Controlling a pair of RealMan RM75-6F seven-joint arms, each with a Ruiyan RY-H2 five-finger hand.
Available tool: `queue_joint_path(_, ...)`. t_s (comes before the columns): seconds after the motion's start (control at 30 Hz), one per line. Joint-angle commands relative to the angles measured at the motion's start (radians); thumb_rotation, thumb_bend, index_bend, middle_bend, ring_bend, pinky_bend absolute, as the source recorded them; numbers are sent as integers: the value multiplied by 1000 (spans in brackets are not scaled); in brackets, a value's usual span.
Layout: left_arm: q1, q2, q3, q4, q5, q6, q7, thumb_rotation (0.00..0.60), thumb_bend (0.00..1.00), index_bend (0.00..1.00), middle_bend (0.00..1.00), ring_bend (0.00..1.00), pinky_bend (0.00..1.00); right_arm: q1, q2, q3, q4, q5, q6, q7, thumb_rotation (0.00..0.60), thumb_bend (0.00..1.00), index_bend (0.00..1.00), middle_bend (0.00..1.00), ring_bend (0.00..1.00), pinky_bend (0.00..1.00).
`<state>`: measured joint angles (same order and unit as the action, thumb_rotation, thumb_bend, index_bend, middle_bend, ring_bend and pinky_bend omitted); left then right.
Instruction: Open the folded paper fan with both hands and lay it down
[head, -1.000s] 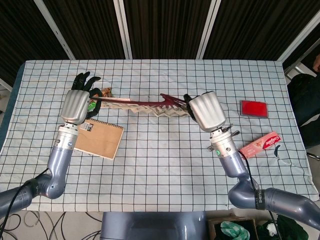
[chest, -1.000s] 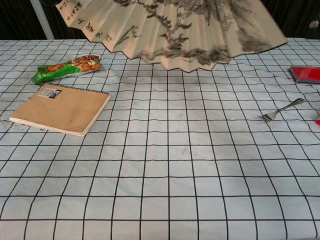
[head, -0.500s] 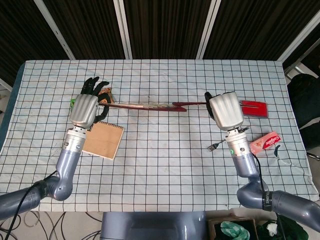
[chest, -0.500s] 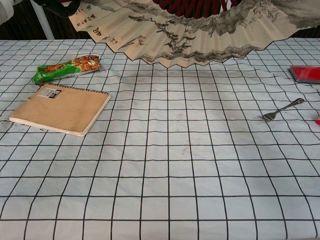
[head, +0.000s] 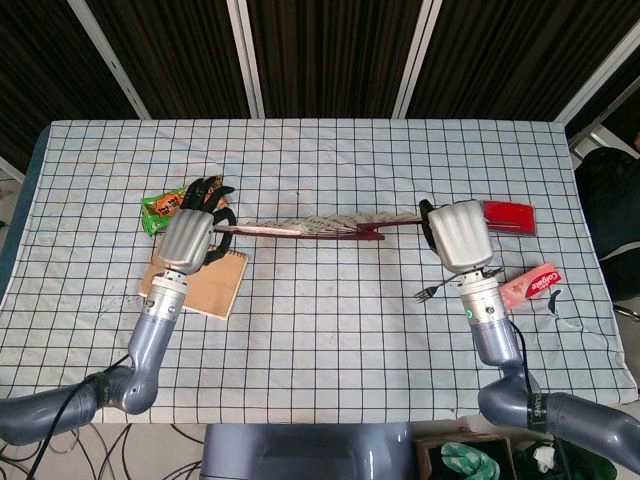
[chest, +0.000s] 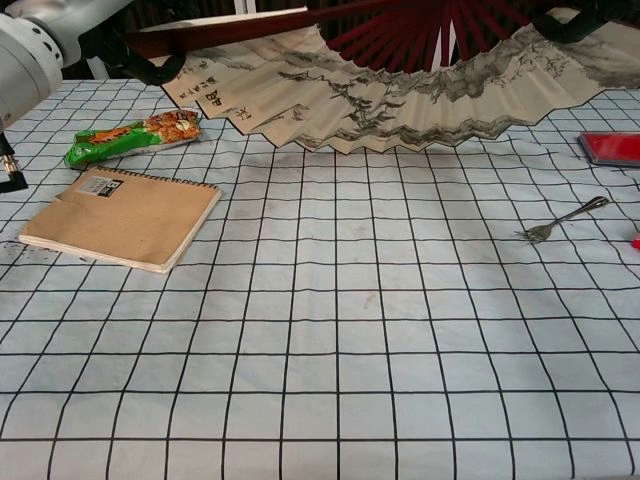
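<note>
The paper fan (chest: 400, 90) is spread wide open, held in the air above the checked table with its painted leaf hanging down and its dark red ribs on top. In the head view the fan (head: 320, 226) appears edge-on as a thin line between the two hands. My left hand (head: 190, 235) grips the left end rib, and its arm (chest: 35, 55) shows at the top left of the chest view. My right hand (head: 458, 234) grips the right end rib; only a dark bit of it (chest: 580, 20) shows in the chest view.
A brown notebook (chest: 125, 218) lies left of centre, with a green snack packet (chest: 135, 136) behind it. A fork (chest: 563, 219) lies at the right, a red box (chest: 610, 147) beyond it, and a toothpaste box (head: 520, 288) near the right edge.
Both hands have come nearer the robot and lower with the fan. The fan has spread wider, and its ribs now show in the chest view.
</note>
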<state>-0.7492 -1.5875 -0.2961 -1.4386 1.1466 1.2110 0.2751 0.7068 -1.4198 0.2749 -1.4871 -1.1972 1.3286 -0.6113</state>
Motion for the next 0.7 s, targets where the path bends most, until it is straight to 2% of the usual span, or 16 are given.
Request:
queue_joint_path(0.03, 8, -7, 10, -5, 1, 3, 4, 600, 509, 621, 175, 0, 0, -28, 20, -7, -99, 123, -24, -114, 600, 248, 15, 628, 732, 722)
queue_joint_path(0.2, 25, -21, 33, -18, -11, 7, 32, 600, 509, 621, 175, 0, 0, -44, 60, -3, -269, 295, -38, -231, 600, 81, 0, 523, 632, 656)
queue_joint_path(0.27, 31, -24, 40, -25, -12, 10, 41, 600, 509, 621, 175, 0, 0, -44, 70, -2, -308, 331, -37, -252, 600, 29, 0, 465, 578, 634)
queue_joint_path(0.47, 46, -21, 51, -44, -8, 20, 59, 600, 510, 621, 174, 0, 0, -45, 107, -11, -397, 363, -40, -263, 600, 0, 0, 350, 466, 590)
queue_joint_path(0.7, 77, 17, 91, -79, -22, 2, 93, 600, 510, 615, 170, 0, 0, -71, 148, -35, -442, 331, -25, -214, 600, 0, 0, 348, 462, 589)
